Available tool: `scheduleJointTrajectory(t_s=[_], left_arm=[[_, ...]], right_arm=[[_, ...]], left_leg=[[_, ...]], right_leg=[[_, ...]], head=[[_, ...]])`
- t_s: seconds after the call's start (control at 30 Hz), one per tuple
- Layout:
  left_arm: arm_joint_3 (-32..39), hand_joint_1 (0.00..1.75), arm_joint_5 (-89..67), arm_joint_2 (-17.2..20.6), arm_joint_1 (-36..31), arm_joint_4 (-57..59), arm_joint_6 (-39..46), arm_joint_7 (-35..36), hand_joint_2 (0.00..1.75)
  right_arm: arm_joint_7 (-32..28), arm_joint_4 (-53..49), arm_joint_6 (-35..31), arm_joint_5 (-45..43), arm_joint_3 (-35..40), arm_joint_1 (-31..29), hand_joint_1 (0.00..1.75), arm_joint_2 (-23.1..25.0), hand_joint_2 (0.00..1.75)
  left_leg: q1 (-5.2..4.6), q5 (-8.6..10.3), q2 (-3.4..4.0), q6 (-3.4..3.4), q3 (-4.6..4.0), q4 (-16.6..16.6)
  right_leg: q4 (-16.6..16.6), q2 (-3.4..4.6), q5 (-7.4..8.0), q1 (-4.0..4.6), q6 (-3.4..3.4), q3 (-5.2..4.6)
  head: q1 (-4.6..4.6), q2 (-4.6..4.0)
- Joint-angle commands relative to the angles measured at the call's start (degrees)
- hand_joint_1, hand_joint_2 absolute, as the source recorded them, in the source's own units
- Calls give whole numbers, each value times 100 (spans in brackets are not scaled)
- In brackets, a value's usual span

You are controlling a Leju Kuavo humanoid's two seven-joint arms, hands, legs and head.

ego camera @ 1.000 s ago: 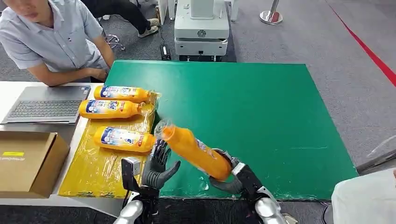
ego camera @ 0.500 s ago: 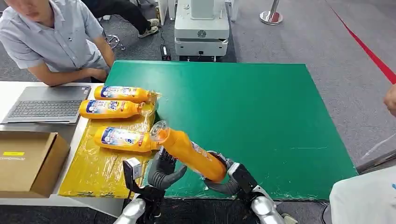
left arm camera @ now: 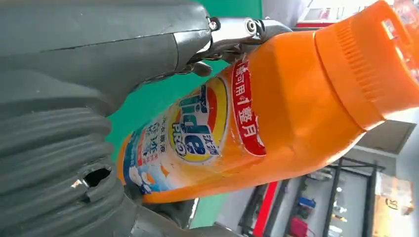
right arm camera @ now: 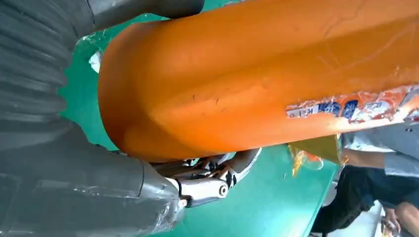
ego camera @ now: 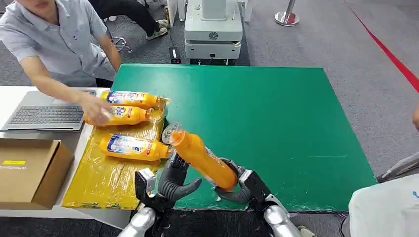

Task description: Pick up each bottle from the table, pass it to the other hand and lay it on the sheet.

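Handover risk: my right hand (ego camera: 236, 190) is gripping the bottle (ego camera: 200, 157) base, left hand (ego camera: 174, 181) spread open by the neck; I'm fearing a drop.

Orange bottle (ego camera: 200, 157), green table (ego camera: 276, 113)

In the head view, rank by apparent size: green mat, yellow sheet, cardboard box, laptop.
1. green mat
2. yellow sheet
3 and 4. cardboard box and laptop: they look alike, and the box is cut off by the frame edge, so unranked.
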Motion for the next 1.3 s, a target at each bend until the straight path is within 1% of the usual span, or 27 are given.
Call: scheduleJointTrajectory(t_s=[0.03, 0.07, 0.17, 0.5, 0.6, 0.77, 0.8, 0.83, 0.87, 0.9, 0.93, 0.97, 1.0, 1.03, 1.07, 1.1, 1.13, 1.27, 1.3], left_arm=[[-180, 0, -75, -141, -337, 193, 88, 79, 175], [-233, 0, -292, -162, -397, 267, 336, 25, 175], [-256, 0, -288, -245, -506, 435, 404, 68, 175], [-267, 0, -289, -247, -520, 441, 409, 66, 175], [-270, 0, -277, -258, -552, 441, 409, 61, 175], [-246, 0, -179, -263, -568, 435, 327, 58, 175], [-245, 68, -179, -258, -565, 437, 327, 58, 175], [-242, 175, -171, -247, -548, 416, 321, 52, 175], [-236, 175, -163, -237, -536, 398, 311, 42, 175], [-220, 175, -143, -225, -516, 380, 302, 29, 175], [-194, 175, -111, -225, -501, 362, 296, 24, 175], [-190, 175, -86, -227, -495, 332, 273, 1, 175], [-188, 175, -53, -223, -492, 313, 230, -9, 175], [-177, 175, -24, -228, -487, 311, 215, -3, 175], [-181, 175, -24, -224, -484, 295, 215, -3, 175], [-176, 175, -35, -220, -472, 285, 240, -5, 175], [-163, 175, -46, -209, -440, 257, 284, 7, 175], [-163, 175, -44, -201, -431, 259, 281, 6, 175], [-154, 175, -87, -186, -403, 221, 346, 1, 175]], right_arm=[[29, -7, -50, 91, 282, -441, 175, 72, 175], [43, -5, -74, 104, 349, -453, 175, 87, 175], [73, 52, -109, 156, 493, -497, 175, 120, 175], [72, 78, -115, 158, 528, -510, 175, 102, 175], [80, 171, -153, 205, 611, -562, 175, 83, 175], [34, 230, -144, 258, 735, -586, 175, 95, 175], [32, 235, -147, 258, 736, -580, 175, 96, 175], [35, 280, -174, 260, 738, -581, 169, 102, 175], [36, 303, -188, 261, 744, -585, 162, 100, 175], [33, 317, -206, 263, 749, -579, 152, 97, 175], [33, 334, -225, 266, 748, -579, 127, 94, 175], [34, 361, -258, 284, 758, -589, 133, 95, 175], [31, 378, -258, 300, 779, -598, 134, 96, 175], [33, 384, -259, 305, 784, -603, 106, 97, 175], [40, 412, -293, 303, 770, -590, 44, 111, 175], [61, 426, -353, 282, 731, -574, 0, 135, 175], [129, 453, -446, 265, 682, -555, 0, 169, 0], [127, 457, -446, 265, 685, -543, 0, 169, 0], [182, 456, -537, 267, 632, -525, 0, 177, 0]], left_leg=[[0, 0, 0, 0, 0, 0], [0, 0, 0, 0, 0, 0], [0, 0, 0, 0, 0, 0], [0, 0, 0, 0, 0, 0], [0, 0, 0, 0, 0, 0], [0, 0, 0, 0, 0, 0], [0, 0, 0, 0, 0, 0], [0, 0, 0, 0, 0, 0], [0, 0, 0, 0, 0, 0], [0, 0, 0, 0, 0, 0], [0, 0, 0, 0, 0, 0], [0, 0, 0, 0, 0, 0], [0, 0, 0, 0, 0, 0], [0, 0, 0, 0, 0, 0], [0, 0, 0, 0, 0, 0], [0, 0, 0, 0, 0, 0], [0, 0, 0, 0, 0, 0], [0, 0, 0, 0, 0, 0], [0, 0, 0, 0, 0, 0]], right_leg=[[0, 0, 0, 0, 0, 0], [0, 0, 0, 0, 0, 0], [0, 0, 0, 0, 0, 0], [0, 0, 0, 0, 0, 0], [0, 0, 0, 0, 0, 0], [0, 0, 0, 0, 0, 0], [0, 0, 0, 0, 0, 0], [0, 0, 0, 0, 0, 0], [0, 0, 0, 0, 0, 0], [0, 0, 0, 0, 0, 0], [0, 0, 0, 0, 0, 0], [0, 0, 0, 0, 0, 0], [0, 0, 0, 0, 0, 0], [0, 0, 0, 0, 0, 0], [0, 0, 0, 0, 0, 0], [0, 0, 0, 0, 0, 0], [0, 0, 0, 0, 0, 0], [0, 0, 0, 0, 0, 0], [0, 0, 0, 0, 0, 0]], head=[[-2, 0], [-4, 0], [4, 0], [7, 0], [-7, 0], [2, 0], [-2, 0], [-2, 0], [-4, 0], [-2, 0], [0, 0], [4, 0], [4, 0], [4, 0], [2, 0], [0, 0], [-2, 0], [11, 0], [9, 0]])
